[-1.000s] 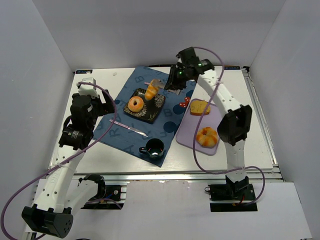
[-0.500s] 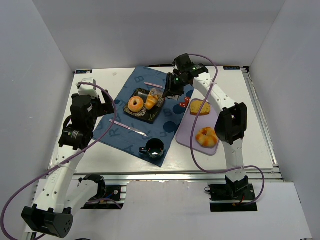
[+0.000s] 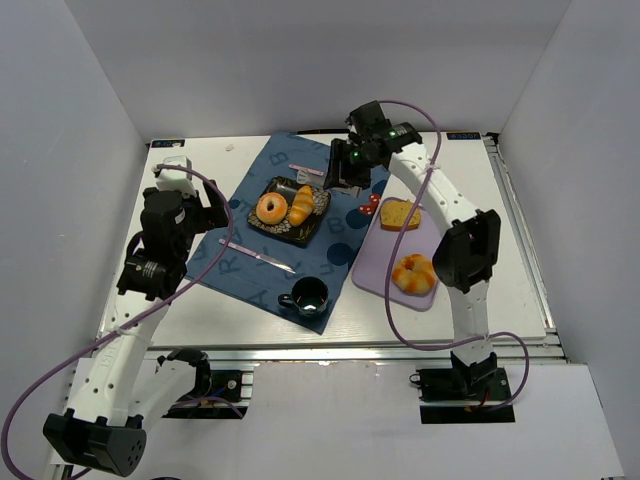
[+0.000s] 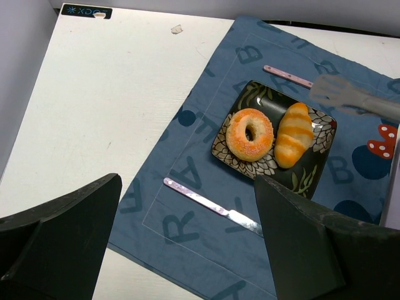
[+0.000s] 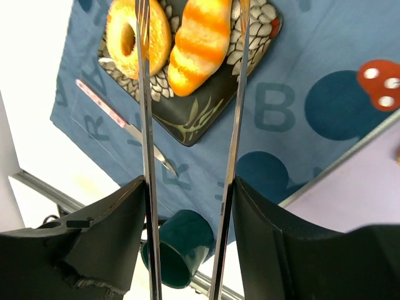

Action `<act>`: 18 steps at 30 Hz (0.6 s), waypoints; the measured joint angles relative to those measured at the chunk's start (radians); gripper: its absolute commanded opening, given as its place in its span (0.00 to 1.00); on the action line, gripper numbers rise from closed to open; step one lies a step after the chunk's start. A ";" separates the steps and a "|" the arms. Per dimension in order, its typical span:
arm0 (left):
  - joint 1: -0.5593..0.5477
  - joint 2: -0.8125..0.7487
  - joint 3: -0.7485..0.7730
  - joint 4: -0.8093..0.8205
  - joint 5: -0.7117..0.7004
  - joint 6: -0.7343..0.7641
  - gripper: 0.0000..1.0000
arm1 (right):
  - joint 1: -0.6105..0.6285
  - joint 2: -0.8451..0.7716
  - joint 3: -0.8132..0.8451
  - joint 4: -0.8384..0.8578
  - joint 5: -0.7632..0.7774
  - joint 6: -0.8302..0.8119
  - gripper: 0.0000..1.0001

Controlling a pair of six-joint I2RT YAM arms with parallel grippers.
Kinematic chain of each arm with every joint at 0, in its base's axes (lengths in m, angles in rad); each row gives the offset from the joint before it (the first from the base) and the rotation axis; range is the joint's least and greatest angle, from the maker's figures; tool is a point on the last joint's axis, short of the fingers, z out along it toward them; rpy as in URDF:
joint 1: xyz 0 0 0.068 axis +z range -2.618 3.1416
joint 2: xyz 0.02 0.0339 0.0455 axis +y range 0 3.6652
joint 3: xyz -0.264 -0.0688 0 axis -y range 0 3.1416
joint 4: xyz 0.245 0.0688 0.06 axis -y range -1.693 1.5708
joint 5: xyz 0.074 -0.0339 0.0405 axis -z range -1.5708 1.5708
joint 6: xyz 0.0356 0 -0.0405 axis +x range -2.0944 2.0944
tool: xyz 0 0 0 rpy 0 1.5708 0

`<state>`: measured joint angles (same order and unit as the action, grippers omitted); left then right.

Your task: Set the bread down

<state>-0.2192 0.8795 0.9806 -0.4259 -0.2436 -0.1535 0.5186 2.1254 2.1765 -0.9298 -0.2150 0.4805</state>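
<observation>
Top external view: the bread roll (image 3: 302, 203) lies on the right half of a black patterned plate (image 3: 296, 232), just beside a sugared donut (image 3: 271, 208) on its left. The plate sits on a blue lettered cloth (image 3: 250, 275) at the middle of the table, with a knife (image 3: 257, 254) on the near side of it and a dark green mug (image 3: 308, 294) at the cloth's near edge.

The right gripper (image 3: 345, 172) hangs over the plate's far right corner. From its wrist camera I see its fingers spread, two thin metal blades (image 5: 145, 125) reaching forward from them; the roll shows between the blades and they do not pinch it.

The left gripper (image 4: 187, 181) hangs over the table's left side, its jaws wide apart and holding nothing.

To the right, a purple board (image 3: 372, 265) carries a toast slice (image 3: 399, 214) and an orange bun (image 3: 414, 273).
</observation>
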 measured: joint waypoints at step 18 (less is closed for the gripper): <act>0.000 -0.035 0.000 0.008 0.001 -0.004 0.98 | -0.354 -0.505 -0.377 0.068 0.166 -0.043 0.60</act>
<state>-0.2192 0.8440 0.9802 -0.4183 -0.2424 -0.1577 0.1650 1.6203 1.7996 -0.8619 -0.0486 0.4370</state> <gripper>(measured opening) 0.983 0.602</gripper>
